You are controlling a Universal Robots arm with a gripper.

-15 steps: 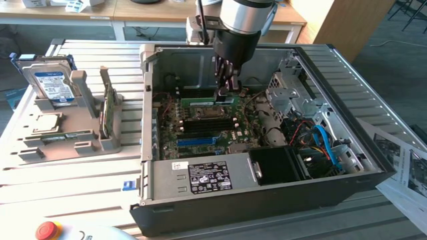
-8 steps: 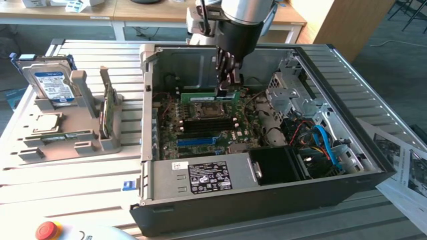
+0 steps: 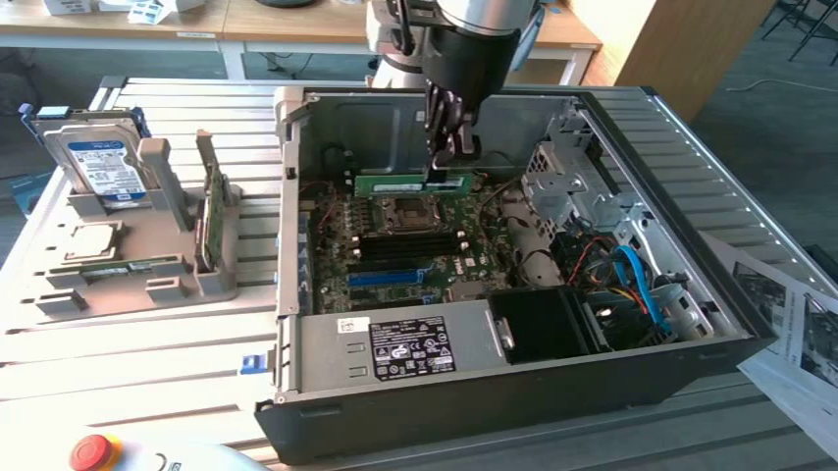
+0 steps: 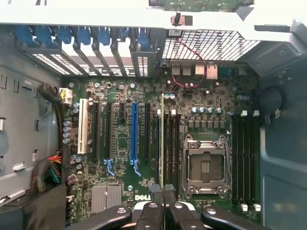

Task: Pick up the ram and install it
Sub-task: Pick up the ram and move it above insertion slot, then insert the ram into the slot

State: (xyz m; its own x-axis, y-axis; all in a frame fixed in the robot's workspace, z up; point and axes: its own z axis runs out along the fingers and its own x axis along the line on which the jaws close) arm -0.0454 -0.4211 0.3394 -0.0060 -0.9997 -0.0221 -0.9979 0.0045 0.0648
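While the arm (image 3: pixel 472 39) hangs over the open computer case (image 3: pixel 392 412), the exterior view shows its gripper (image 3: pixel 450 169) clamped on the ram (image 3: pixel 396 183), level above the motherboard (image 3: pixel 392 257). Wrist view: the ram (image 4: pixel 162 139) runs edge-on between the fingers (image 4: pixel 153 194), over black slots (image 4: pixel 171 139).

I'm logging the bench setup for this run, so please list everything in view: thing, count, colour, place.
computer case: one, dark grey, open on the table
motherboard: one, green, inside the case
ram: one, green with whitish label, above the motherboard
power supply: one, grey, black label, case's near side
cable: one, blue, inside the case, exterior view's right
holder: one, grey, exterior view's left of the case
hard drive: one, blue label, upright in the holder
card: one, green, upright in the holder
button: one, red, near edge, exterior view's left
papers: some, white, exterior view's right of the case
hand: one, black, shut on the ram
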